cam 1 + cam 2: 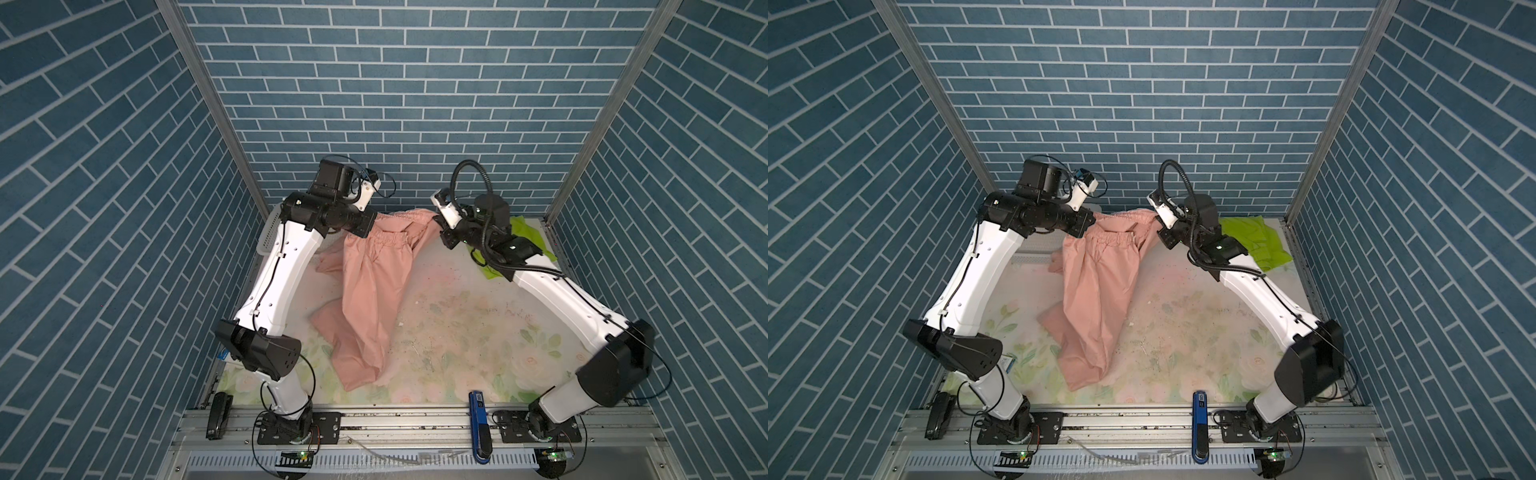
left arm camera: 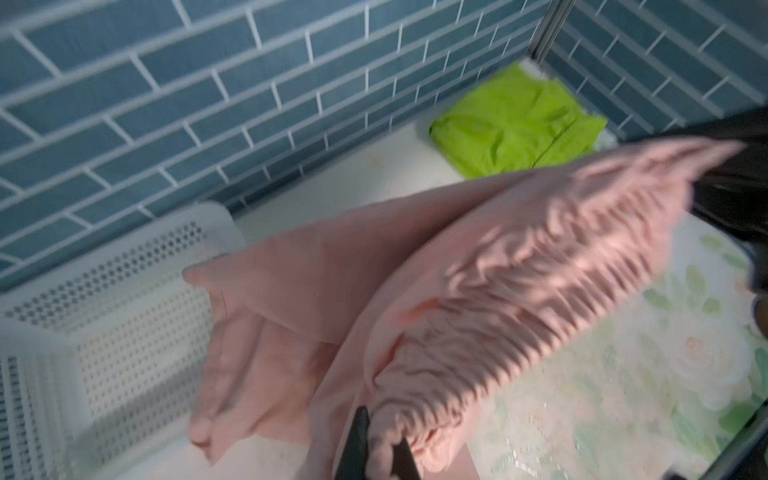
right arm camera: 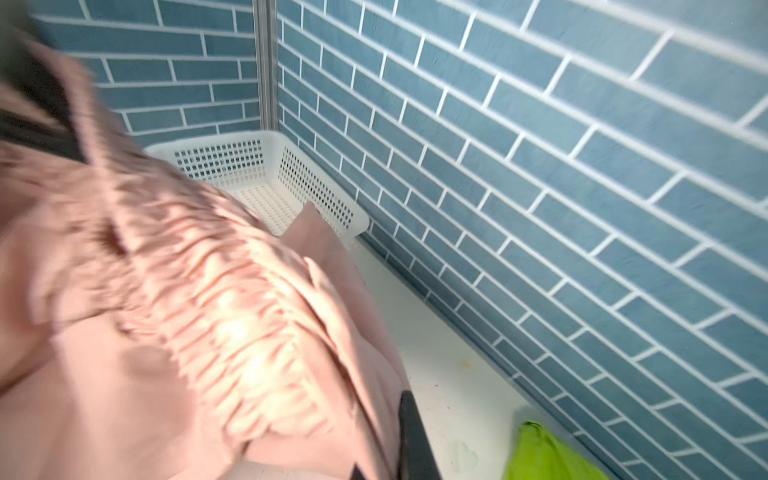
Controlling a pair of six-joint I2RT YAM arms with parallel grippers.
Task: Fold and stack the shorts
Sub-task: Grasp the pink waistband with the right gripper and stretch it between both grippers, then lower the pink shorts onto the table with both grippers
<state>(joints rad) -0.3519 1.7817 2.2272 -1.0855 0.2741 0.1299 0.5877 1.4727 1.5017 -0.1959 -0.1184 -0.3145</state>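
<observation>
Bench (image 1: 457,316): pale floral-printed top, carries everything below.

Salmon-pink shorts (image 1: 365,299): soft matte fabric. The gathered elastic waistband (image 2: 540,257) is held up in the air between my two hands at the far end of the bench. The legs hang down and trail crumpled onto the bench, with one hem just beside the basket.

Basket (image 2: 124,291): white perforated plastic, far left corner.

Lime-green shorts (image 1: 1262,245): folded flat, far right corner, partly under my right arm.

Left hand (image 2: 380,436): clamped on one waistband end.

Right hand (image 3: 386,449): clamped on the other end.
</observation>
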